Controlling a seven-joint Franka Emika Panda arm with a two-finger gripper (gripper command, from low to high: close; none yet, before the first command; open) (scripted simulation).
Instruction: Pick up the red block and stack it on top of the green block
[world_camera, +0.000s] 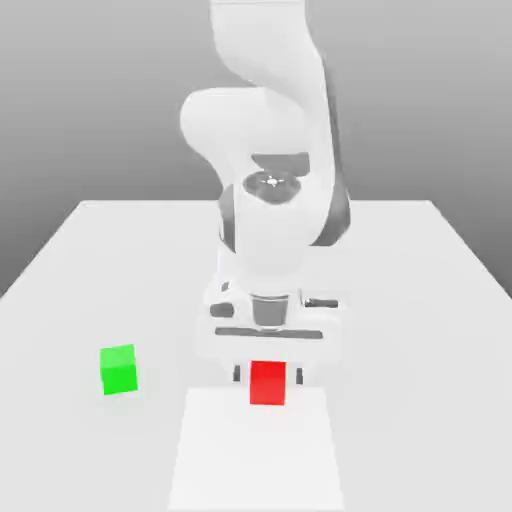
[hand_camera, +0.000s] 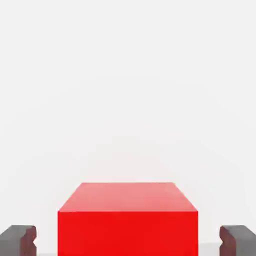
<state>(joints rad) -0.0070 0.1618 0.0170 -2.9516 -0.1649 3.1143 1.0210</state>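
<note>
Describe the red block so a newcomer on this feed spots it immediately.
Find the white arm standing over the pale table. Follow it down to its gripper. Between the open fingers sits a small bright red cube, unlike the green cube off toward the exterior view's left.

Plain red cube (world_camera: 268, 383), upright – green cube (world_camera: 119, 370) well apart, toward the exterior view's left, slightly turned

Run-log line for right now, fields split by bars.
tool: open, astride red block | contact: none, gap each side | green block: apart, toward exterior view's left | stack: not yet made
</note>
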